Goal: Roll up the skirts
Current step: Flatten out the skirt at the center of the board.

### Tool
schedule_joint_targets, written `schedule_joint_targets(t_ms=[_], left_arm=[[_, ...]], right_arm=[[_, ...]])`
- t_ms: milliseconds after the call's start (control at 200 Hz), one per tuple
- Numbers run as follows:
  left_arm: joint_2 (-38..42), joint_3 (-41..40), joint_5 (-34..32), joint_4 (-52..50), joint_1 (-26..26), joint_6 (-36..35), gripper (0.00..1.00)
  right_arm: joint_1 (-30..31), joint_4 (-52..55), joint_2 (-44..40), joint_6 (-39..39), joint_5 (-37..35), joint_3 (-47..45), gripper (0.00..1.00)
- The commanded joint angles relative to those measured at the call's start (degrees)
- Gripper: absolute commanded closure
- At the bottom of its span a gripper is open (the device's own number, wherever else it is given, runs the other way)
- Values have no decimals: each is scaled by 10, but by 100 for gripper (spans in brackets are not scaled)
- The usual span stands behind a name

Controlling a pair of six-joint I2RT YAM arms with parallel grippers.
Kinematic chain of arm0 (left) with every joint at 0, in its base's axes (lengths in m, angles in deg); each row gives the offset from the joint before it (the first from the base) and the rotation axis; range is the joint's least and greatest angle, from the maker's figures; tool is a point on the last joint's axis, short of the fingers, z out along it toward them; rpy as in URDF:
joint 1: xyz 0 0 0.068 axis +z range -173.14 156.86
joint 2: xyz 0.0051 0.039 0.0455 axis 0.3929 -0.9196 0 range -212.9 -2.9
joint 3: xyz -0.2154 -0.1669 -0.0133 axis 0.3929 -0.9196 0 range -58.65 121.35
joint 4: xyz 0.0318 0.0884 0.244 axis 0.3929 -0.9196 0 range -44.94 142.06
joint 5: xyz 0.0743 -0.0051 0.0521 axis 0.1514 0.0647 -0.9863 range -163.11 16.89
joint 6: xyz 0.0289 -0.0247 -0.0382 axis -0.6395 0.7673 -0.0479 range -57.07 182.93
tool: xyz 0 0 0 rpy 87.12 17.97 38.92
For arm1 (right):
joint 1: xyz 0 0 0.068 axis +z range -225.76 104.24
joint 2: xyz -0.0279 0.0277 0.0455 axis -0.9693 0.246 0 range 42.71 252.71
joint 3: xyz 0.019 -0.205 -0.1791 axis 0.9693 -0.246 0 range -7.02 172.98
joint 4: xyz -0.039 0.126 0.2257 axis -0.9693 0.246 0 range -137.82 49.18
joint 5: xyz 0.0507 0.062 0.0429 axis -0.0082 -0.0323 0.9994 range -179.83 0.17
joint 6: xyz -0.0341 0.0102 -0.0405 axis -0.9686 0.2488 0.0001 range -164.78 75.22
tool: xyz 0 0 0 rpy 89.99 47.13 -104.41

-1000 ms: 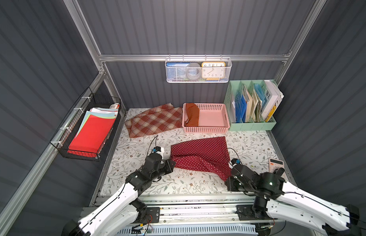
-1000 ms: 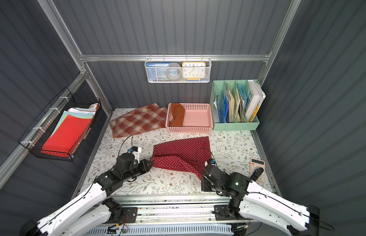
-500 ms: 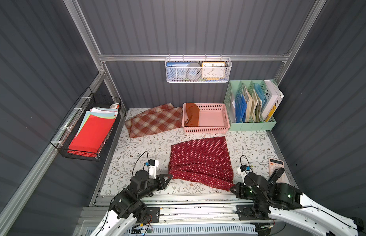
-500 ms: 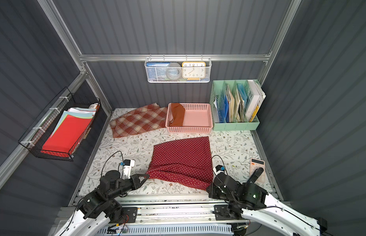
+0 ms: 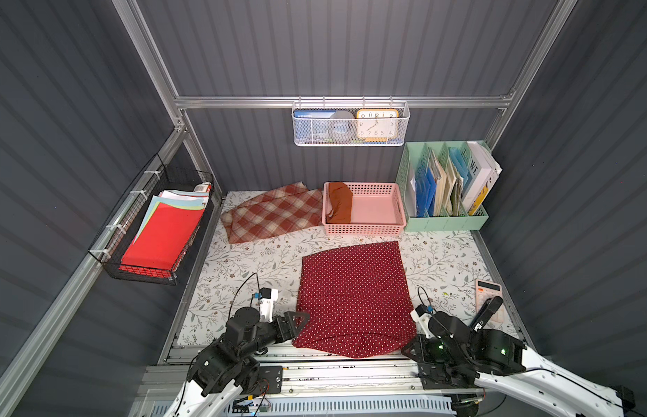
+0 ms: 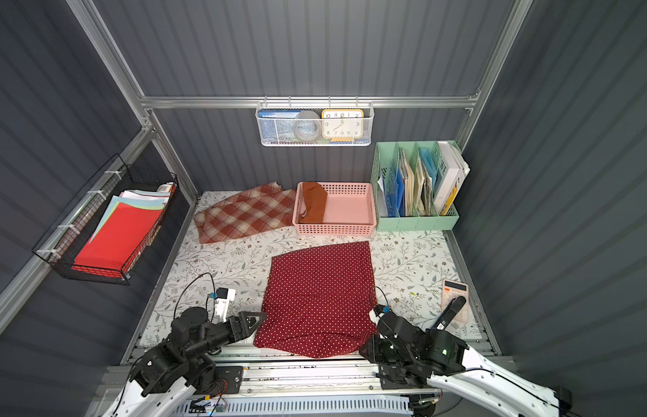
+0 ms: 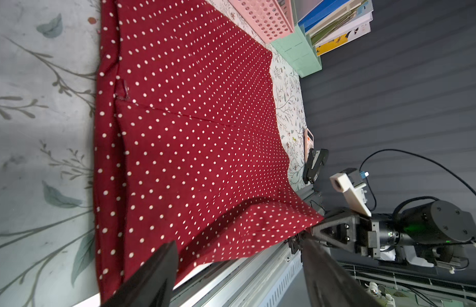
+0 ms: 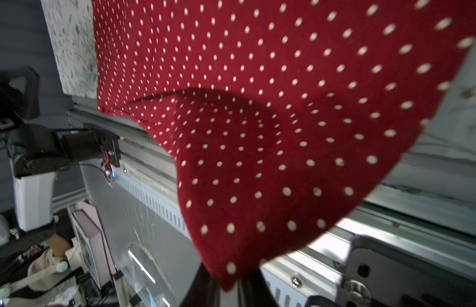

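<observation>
The dark red polka-dot skirt [image 5: 351, 299] [image 6: 318, 296] lies spread flat on the floral table, and its near hem hangs over the front rail. My left gripper [image 5: 296, 321] [image 7: 239, 243] is open beside the skirt's near left corner and holds nothing. The right gripper [image 5: 410, 348] [image 8: 229, 289] sits at the near right corner with its jaws slightly apart, still opening. The tip of that corner [image 8: 230, 268] still lies between its fingers. The plaid skirt [image 5: 275, 213] lies flat at the back left. The rust-orange skirt [image 5: 339, 202] rests rolled in the pink basket [image 5: 365, 229].
A calculator [image 5: 490, 296] lies near the table's right edge. A mint file holder [image 5: 444, 220] stands at the back right. A black wire basket of red paper [image 5: 159, 234] hangs on the left wall, and a white mesh basket [image 5: 351, 122] hangs on the back wall. An aluminium rail [image 5: 351, 361] runs along the front.
Both arms have drawn back to the front edge, pulling the polka-dot skirt out flat. The left gripper has opened and let go of its corner. The right jaws have begun to part.
</observation>
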Motion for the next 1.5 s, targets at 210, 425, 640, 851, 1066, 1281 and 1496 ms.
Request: schedule_joint_targets(t_ms=[210,425,640,851,1066,1281,1496], left_arm=[[-335,117,-112,175,-2,-20,38],[-600,271,-193,193,53,-65,50],[-734,297,-231,254,103,-74,54],[-808,305,-215,289,138,-82,54],[-895,340,-180,325,150,-90,50],[-956,392,-170,320,155,-110,52],[-983,414,-148,324,160,-122,71]], right_arm=[[16,-2,-16,3,-29,72,62],[15,65,193,-107,-194,212,58],[-135,-104,393,-305,-464,270,37],[-336,-300,586,-374,-261,275,36],[-433,-349,745,-387,-157,359,36],[-467,-353,867,-409,-120,438,40],[-480,-360,917,-413,-105,455,50]])
